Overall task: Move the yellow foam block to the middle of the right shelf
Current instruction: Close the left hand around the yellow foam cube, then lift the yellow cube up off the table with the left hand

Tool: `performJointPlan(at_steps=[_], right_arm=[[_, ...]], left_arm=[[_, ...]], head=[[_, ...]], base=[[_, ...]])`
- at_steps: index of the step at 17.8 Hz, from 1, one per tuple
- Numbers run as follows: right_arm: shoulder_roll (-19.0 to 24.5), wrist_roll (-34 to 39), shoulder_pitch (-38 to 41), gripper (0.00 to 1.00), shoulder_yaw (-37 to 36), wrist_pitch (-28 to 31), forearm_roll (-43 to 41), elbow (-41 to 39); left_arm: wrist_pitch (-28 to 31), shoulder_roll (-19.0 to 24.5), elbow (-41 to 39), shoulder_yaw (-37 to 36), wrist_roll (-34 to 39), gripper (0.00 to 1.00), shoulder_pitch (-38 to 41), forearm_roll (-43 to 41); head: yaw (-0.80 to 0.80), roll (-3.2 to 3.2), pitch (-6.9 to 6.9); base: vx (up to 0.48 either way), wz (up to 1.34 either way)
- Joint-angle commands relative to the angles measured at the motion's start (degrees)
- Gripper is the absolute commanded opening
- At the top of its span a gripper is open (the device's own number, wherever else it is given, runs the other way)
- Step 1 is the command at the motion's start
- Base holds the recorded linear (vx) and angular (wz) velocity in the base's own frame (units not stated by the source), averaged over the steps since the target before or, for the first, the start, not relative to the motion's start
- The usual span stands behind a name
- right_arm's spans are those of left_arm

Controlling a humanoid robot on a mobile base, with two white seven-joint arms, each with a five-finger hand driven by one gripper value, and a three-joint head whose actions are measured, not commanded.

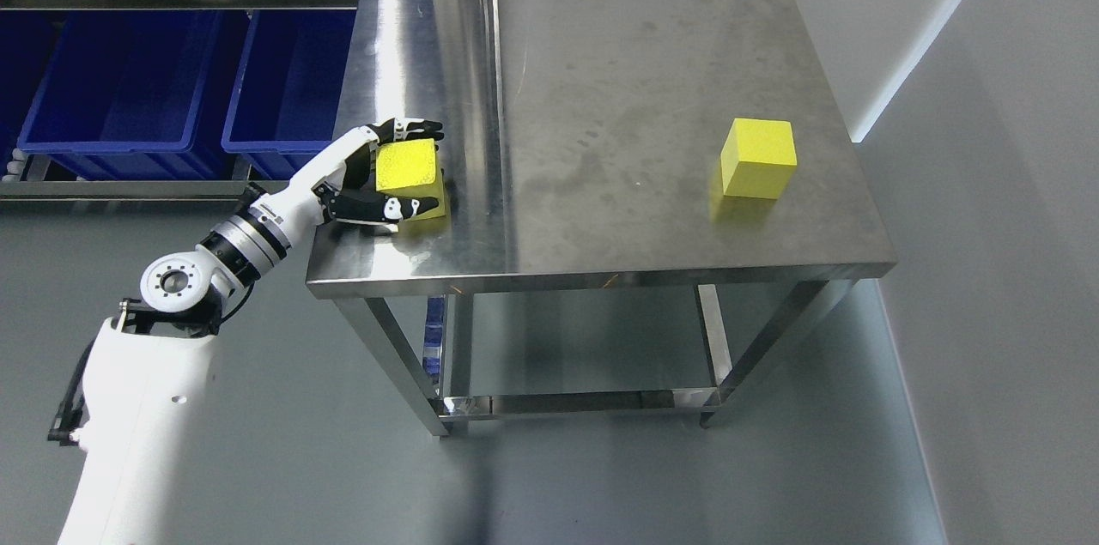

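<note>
**Yellow foam block in the left hand's grasp at the surface's left edge**

Yellow foam block (410, 176) sits on the near-left part of the steel surface (601, 99), close to its left edge. The left hand (397, 169) wraps it from the left: the upper fingers (412, 130) lie along the block's far side and the thumb-side digit crosses its near face, so the hand looks closed onto the block. Whether the block has left the metal cannot be told; its underside seems to touch or sit just above the surface.

The step in hand reads as the grasp before the lift. The next move would call for raising the block clear of the surface and carrying it toward the shelf named in the task. No shelf is seen on the right of the view, so the base or head would likely need to turn.

The block is a cube with a speckled, porous top, soft enough to give under pressure. A second yellow cube (757, 159), smoother-faced, stands well apart on the right. The surface is brushed stainless steel, smudged and reflective, with a seam running near to far. Blue plastic bins (129, 90) sit on racking at far left.
</note>
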Motion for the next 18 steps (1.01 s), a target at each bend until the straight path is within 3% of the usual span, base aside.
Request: performJointPlan(at_steps=[1,5,7,12,14,18], right_arm=[[-1.0,0.0,-0.1,1.00,0.0,0.0,0.0,-1.0],[-1.0,0.0,-0.1,1.00,0.0,0.0,0.0,-1.0],[-1.0,0.0,-0.1,1.00,0.0,0.0,0.0,-1.0],[-1.0,0.0,-0.1,1.00,0.0,0.0,0.0,-1.0],[-1.0,0.0,-0.1,1.00,0.0,0.0,0.0,-1.0],[-1.0,0.0,-0.1,1.00,0.0,0.0,0.0,-1.0]], left_arm=[[-3.1,-6.2,3.7,6.5,-0.6,0.27,1.6,1.1],[-3.5,-10.5,2.8,11.0,-2.8,0.18,1.6,2.5],[-3.3,-12.6,-0.2,13.2,-2.8,0.14,1.4,7.4],[-3.6,-12.9,-7.4,21.8,-1.5,0.15,-1.4,15.7],[-5.3,-12.9,-8.3,25.0,3.1,0.16,-2.6,15.7],[-6.8,-12.9,-11.4,24.8,26.7,0.15,-2.6,15.7]], head=[[0.00,0.00,0.00],[0.00,0.00,0.00],[0.00,0.00,0.00],[0.00,0.00,0.00],[0.00,0.00,0.00],[0.00,0.00,0.00]], base=[[0.000,0.00],[0.000,0.00],[0.000,0.00],[0.000,0.00],[0.000,0.00],[0.000,0.00]])
